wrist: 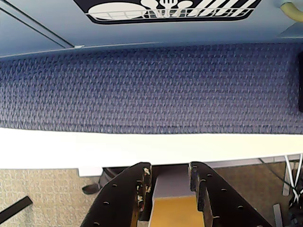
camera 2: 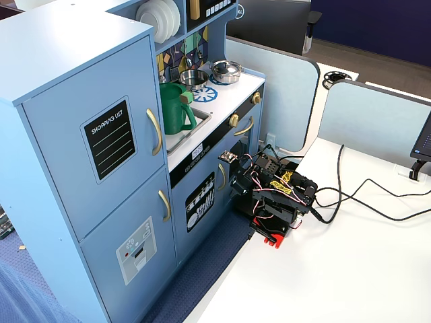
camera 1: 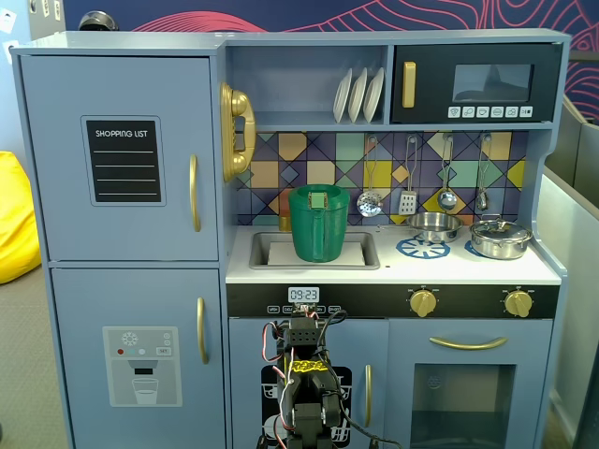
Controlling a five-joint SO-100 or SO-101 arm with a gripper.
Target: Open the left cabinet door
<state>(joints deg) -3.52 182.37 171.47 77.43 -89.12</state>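
The left cabinet door [camera 1: 122,159] is the upper blue-grey door with the black "SHOPPING LIST" panel [camera 1: 124,161] and a vertical gold handle [camera 1: 194,193]. It is closed flat in both fixed views, door [camera 2: 101,134] and handle [camera 2: 155,131]. My arm [camera 2: 273,195] sits folded on the white table, low in front of the dishwasher-picture door [camera 2: 200,205], well right of and below that handle. In the wrist view my gripper [wrist: 170,168] is open, its black fingers [wrist: 137,189] apart, gripping nothing, pointing at the table edge and blue carpet.
Below the top door is a second blue-grey door with a dispenser graphic [camera 1: 140,360]. A green pitcher [camera 1: 319,223] stands in the sink. Cables [camera 2: 363,195] trail across the white table [camera 2: 337,276]. Blue carpet [wrist: 151,85] fills the strip between table and kitchen.
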